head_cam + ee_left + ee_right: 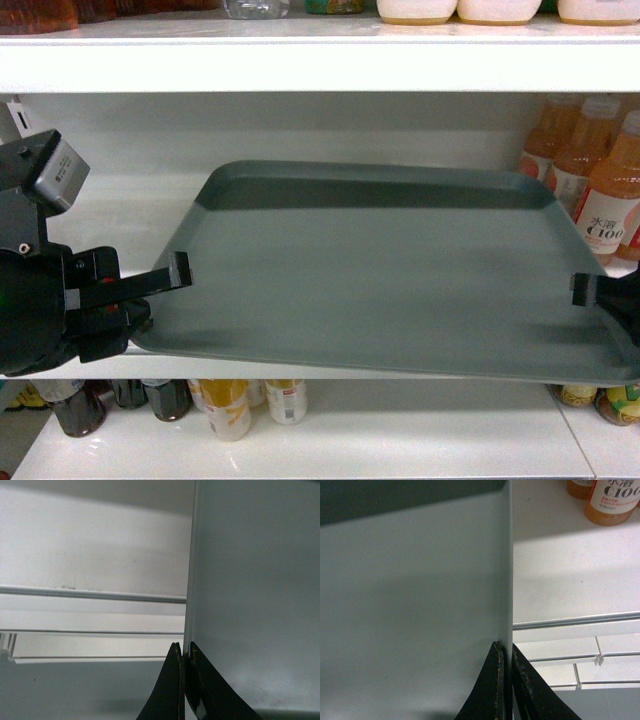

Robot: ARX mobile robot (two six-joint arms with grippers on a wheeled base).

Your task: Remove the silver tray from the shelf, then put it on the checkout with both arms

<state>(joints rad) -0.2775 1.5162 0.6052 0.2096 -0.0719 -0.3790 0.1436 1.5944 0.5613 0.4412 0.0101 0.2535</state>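
Observation:
The silver tray (380, 270) is a large grey-green rectangle with a low rim, held over the white shelf (120, 215), its near edge past the shelf's front lip. My left gripper (180, 272) is shut on the tray's left rim. My right gripper (582, 290) is shut on its right rim. In the left wrist view the left gripper (184, 652) pinches the rim of the silver tray (255, 590) between black fingers. The right wrist view shows my right gripper (507, 652) clamped on the edge of the silver tray (415, 595). The checkout is out of view.
Orange drink bottles (600, 190) stand on the shelf just right of the tray; some bottles show in the right wrist view. An upper shelf board (320, 65) hangs close above. Small bottles and jars (230, 400) sit on the lower shelf.

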